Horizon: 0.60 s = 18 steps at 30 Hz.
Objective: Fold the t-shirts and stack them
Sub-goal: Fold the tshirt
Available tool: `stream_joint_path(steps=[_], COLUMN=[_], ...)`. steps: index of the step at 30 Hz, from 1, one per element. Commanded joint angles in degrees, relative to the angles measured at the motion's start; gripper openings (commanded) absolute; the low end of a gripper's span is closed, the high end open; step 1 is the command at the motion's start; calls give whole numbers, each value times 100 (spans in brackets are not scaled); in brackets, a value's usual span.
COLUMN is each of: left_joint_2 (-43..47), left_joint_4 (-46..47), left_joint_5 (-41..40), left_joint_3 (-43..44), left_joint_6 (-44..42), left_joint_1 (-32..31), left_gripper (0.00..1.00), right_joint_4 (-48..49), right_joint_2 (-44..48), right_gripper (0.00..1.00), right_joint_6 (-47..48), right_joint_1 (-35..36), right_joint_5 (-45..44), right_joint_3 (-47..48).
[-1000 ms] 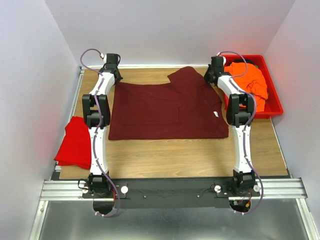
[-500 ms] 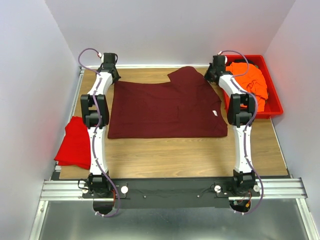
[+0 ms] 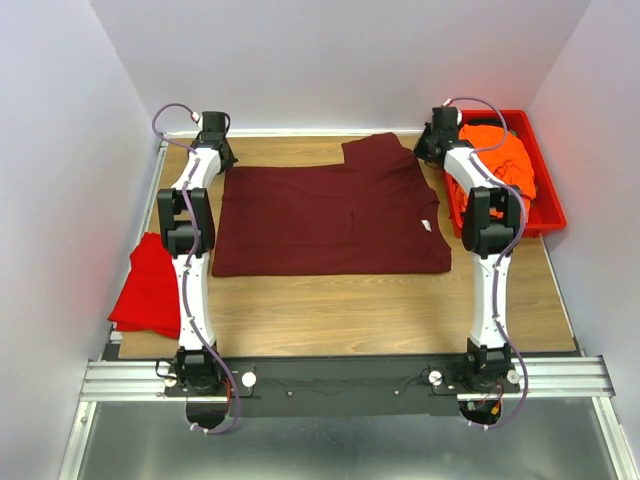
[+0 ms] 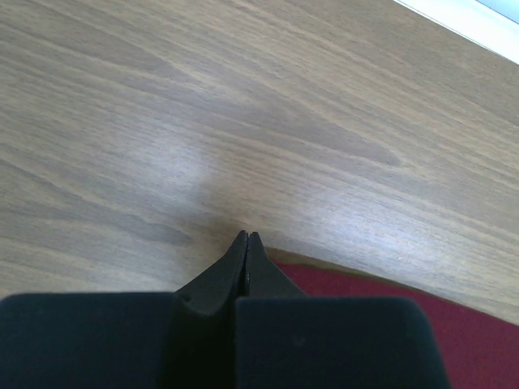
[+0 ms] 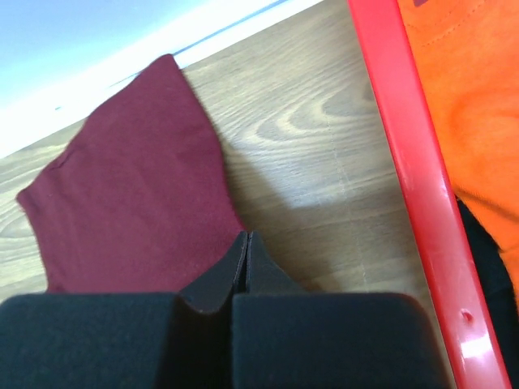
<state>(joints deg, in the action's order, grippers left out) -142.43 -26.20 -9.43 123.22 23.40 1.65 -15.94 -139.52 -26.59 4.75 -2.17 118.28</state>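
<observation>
Where the table (image 3: 380, 305) meets its left edge, the red t-shirt (image 3: 150, 285) lies folded flat beside the left arm, well apart from the other shirts. Farther back, the left gripper (image 4: 246, 239) is reached out to the far left corner of the maroon t-shirt (image 3: 330, 215). Its fingers are pressed tip to tip with no gap between them, pinched on the cloth's edge, and bare wood shows beyond them. The maroon t-shirt itself is spread flat across the middle of the table, one sleeve poking toward the back wall and a small white tag showing near its right side. At its far right corner sits the right gripper (image 5: 246, 239), likewise squeezed closed on the cloth – maroon fabric runs off to the left of its fingers and wood to the right. Just beside that gripper stands the red bin (image 3: 545, 215) at the table's right edge, with the orange t-shirt (image 3: 500, 160) bunched inside it – something dark lies under the orange cloth, too hidden to name.
</observation>
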Motion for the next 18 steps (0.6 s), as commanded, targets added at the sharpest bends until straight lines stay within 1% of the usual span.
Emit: stream_joint_path(steps=[1, 10, 17, 18], left_joint_2=[532, 989, 1367, 1472], left_joint_4=[158, 273, 422, 448], left_joint_5=[108, 152, 205, 222], left_joint_3=[-149, -667, -1300, -1370], left_joint_6=[7, 95, 200, 244], left_joint_1=[46, 107, 134, 143], left_gripper=[0, 0, 0, 0], right_joint_4=[118, 206, 434, 460], right_joint_2=[399, 979, 1621, 1804], right_gripper=[1, 0, 0, 0], right_joint_6=[-48, -57, -136, -153], right_joint_1=[-62, -54, -62, -62], right_joint_5=[68, 24, -20, -20], right_joint_3=[-156, -779, -1711, -1955])
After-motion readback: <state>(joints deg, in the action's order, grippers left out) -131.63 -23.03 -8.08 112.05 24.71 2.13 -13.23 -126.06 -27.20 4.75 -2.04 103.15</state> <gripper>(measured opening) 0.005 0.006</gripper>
